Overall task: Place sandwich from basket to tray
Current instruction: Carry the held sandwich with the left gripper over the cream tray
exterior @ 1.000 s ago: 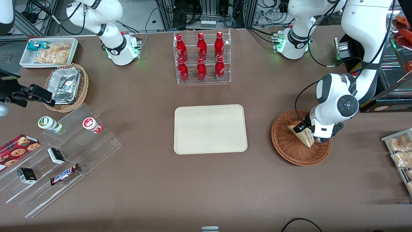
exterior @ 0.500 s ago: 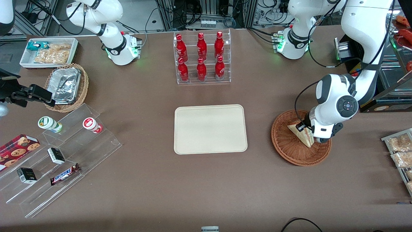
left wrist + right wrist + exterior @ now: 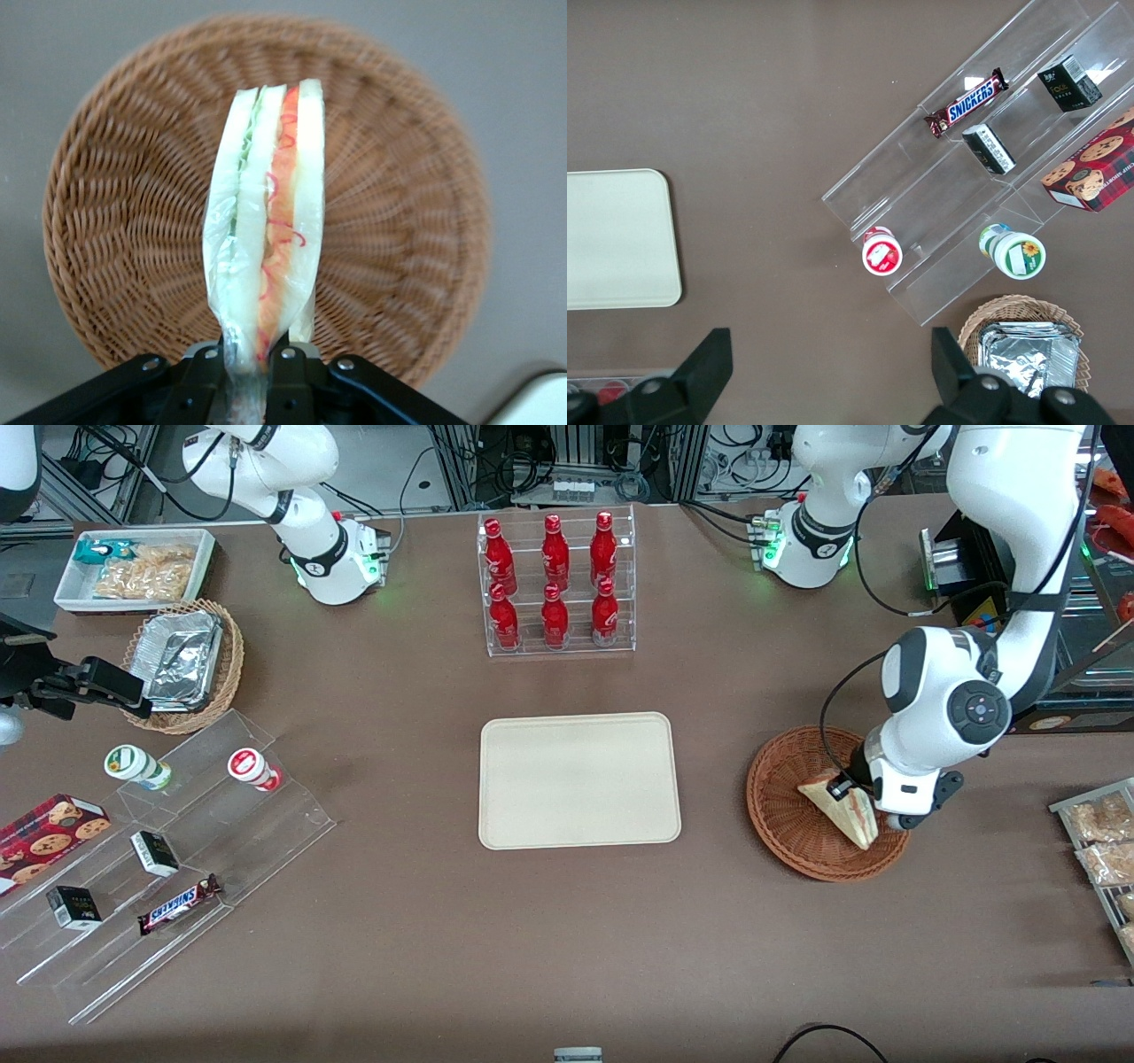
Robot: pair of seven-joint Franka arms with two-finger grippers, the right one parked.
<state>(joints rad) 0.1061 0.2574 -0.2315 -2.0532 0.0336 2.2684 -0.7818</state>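
Sandwich [image 3: 266, 239] — pinched at one wrapped corner between your gripper [image 3: 251, 367] fingers, cut side with its filling layers facing the wrist camera. It hangs above the basket [image 3: 784, 815], seemingly just clear of the weave. You hold it by the edge so the bread is not crushed. The tray [image 3: 580, 779] lies bare, toward the table's middle — the carry is yet to come.
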